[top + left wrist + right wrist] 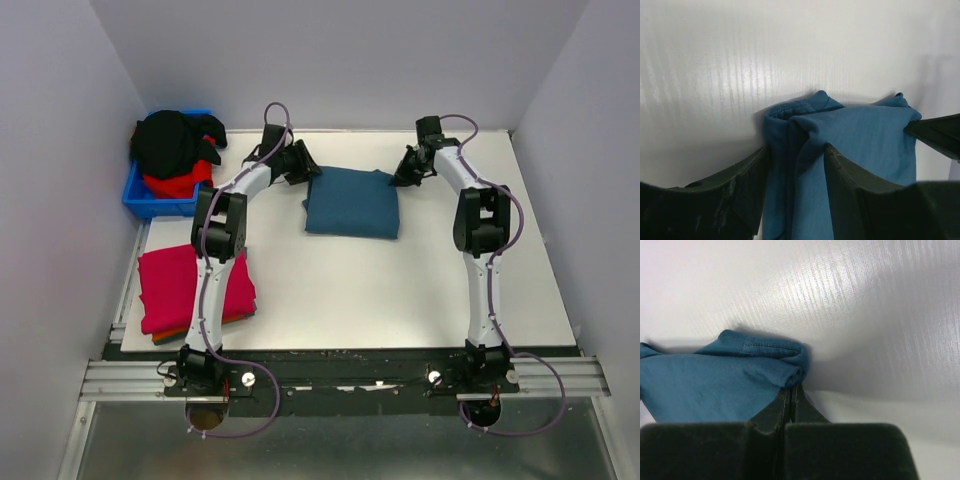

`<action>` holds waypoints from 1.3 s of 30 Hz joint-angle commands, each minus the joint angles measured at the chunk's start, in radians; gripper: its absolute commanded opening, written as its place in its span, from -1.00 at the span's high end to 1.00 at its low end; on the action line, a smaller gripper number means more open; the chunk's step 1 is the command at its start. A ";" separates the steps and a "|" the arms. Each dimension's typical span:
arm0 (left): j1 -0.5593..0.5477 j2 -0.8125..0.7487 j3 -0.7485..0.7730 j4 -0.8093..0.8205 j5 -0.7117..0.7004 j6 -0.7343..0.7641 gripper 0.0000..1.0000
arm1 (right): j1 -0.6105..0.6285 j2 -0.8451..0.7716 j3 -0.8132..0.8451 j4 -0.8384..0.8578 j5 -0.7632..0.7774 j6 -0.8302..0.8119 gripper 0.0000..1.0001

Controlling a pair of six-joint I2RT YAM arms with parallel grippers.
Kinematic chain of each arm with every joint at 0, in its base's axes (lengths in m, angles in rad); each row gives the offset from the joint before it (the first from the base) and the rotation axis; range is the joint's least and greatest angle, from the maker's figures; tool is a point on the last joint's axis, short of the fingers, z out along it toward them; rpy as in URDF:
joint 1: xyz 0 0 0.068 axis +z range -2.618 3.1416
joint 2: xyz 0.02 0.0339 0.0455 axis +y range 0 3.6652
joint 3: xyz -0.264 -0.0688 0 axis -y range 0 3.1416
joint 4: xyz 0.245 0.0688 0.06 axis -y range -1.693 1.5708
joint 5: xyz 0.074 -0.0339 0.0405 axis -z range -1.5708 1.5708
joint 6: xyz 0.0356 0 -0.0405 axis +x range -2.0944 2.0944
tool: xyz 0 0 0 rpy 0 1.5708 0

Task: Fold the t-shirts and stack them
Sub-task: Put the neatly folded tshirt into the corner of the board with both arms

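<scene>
**Two grippers at the teal shirt's upper corners**

At the upper left, a small bright-blue plastic bin (140, 203) holds a bundled black cloth shirt (165, 140) over a red cloth shirt (175, 185). At the lower left lies a folded crimson-pink cloth shirt (175, 280). Mid-frame on the white table (400, 290) rests the folded teal-blue cloth shirt (352, 205). The left gripper (795, 150) stands released, jaws spread astride its upper left corner. The right gripper (791, 389) is clenched tight at the upper right corner; whether it pinches cloth I cannot tell.
</scene>
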 commanded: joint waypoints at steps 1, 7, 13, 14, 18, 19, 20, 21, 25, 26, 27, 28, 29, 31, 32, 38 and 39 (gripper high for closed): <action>-0.024 0.098 0.072 -0.081 0.004 -0.011 -0.12 | 0.009 -0.017 -0.019 -0.006 0.005 -0.005 0.99; -0.022 0.115 0.127 -0.069 0.010 -0.026 0.92 | 0.024 -0.022 -0.003 -0.015 0.011 -0.018 0.99; -0.007 -0.044 -0.011 -0.002 -0.031 0.023 1.00 | 0.026 -0.095 -0.008 -0.017 0.055 -0.057 0.99; -0.004 -0.077 -0.028 0.003 -0.034 0.032 1.00 | 0.026 -0.117 -0.016 -0.017 0.057 -0.065 0.99; 0.001 -0.205 -0.127 0.037 -0.039 0.050 1.00 | 0.038 -0.232 -0.121 0.038 0.043 -0.070 0.99; 0.001 -0.238 -0.150 0.047 -0.042 0.051 1.00 | 0.044 -0.264 -0.167 0.057 0.046 -0.071 0.99; 0.001 -0.265 -0.176 0.055 -0.040 0.049 1.00 | 0.050 -0.290 -0.192 0.066 0.054 -0.074 0.99; 0.001 -0.296 -0.199 0.058 -0.042 0.049 1.00 | 0.058 -0.313 -0.213 0.069 0.058 -0.074 0.99; 0.001 -0.379 -0.258 0.032 -0.073 0.047 1.00 | 0.073 -0.378 -0.293 0.095 0.045 -0.068 0.99; 0.001 -0.390 -0.259 0.014 -0.074 0.047 1.00 | 0.073 -0.385 -0.304 0.097 0.032 -0.067 0.99; 0.001 -0.404 -0.273 0.008 -0.073 0.047 1.00 | 0.075 -0.390 -0.313 0.097 0.014 -0.068 0.99; 0.001 -0.423 -0.301 0.014 -0.073 0.043 1.00 | 0.078 -0.402 -0.328 0.103 0.006 -0.068 0.99; 0.001 -0.452 -0.336 0.030 -0.074 0.038 1.00 | 0.084 -0.421 -0.344 0.110 0.005 -0.074 0.99; 0.001 -0.518 -0.405 0.052 -0.097 0.034 1.00 | 0.101 -0.464 -0.385 0.135 0.008 -0.085 0.99; 0.001 -0.555 -0.432 0.052 -0.111 0.038 1.00 | 0.110 -0.502 -0.404 0.147 0.011 -0.091 0.99; 0.013 -0.779 -0.545 -0.037 -0.215 0.069 1.00 | 0.148 -0.683 -0.496 0.182 0.003 -0.120 0.99; 0.018 -0.819 -0.558 -0.061 -0.227 0.073 1.00 | 0.156 -0.718 -0.514 0.187 0.006 -0.123 0.99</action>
